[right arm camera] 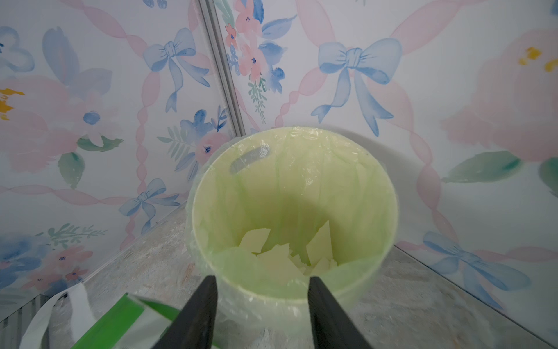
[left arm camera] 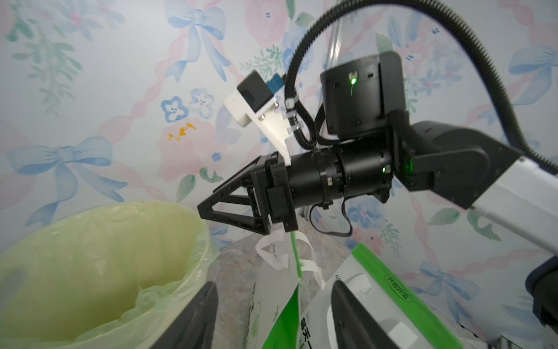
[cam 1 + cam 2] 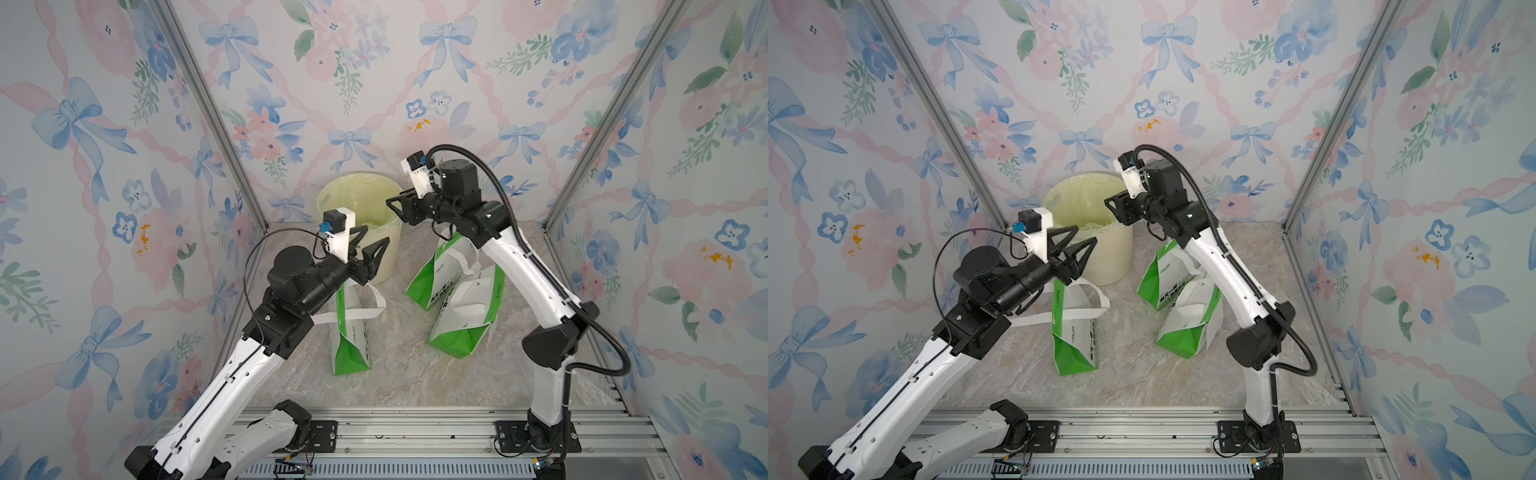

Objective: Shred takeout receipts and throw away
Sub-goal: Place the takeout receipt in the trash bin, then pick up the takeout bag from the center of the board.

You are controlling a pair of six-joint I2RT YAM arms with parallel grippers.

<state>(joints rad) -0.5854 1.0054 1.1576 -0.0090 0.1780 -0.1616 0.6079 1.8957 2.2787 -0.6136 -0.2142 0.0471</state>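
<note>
Fingers parted, empty: left fingers (image 2: 197, 317), right fingers (image 1: 200, 308) (latter over bin (image 1: 302, 169) rim, receipt scraps (image 1: 280, 256) inside).

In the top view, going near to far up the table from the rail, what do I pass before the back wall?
Mounting rail → lone green-and-white bag → lined bin. The other two bags overlap it in depth, so omitted.

Marble-patterned tabletop (image 3: 399, 374), centre to lower frame in both top views. Bearing:
- lined bin (image 3: 388, 257), upper centre
- green-and-white bag (image 3: 351, 336), left of centre
- rear bag (image 3: 432, 278) and front bag (image 3: 465, 332), close together, right of centre
</note>
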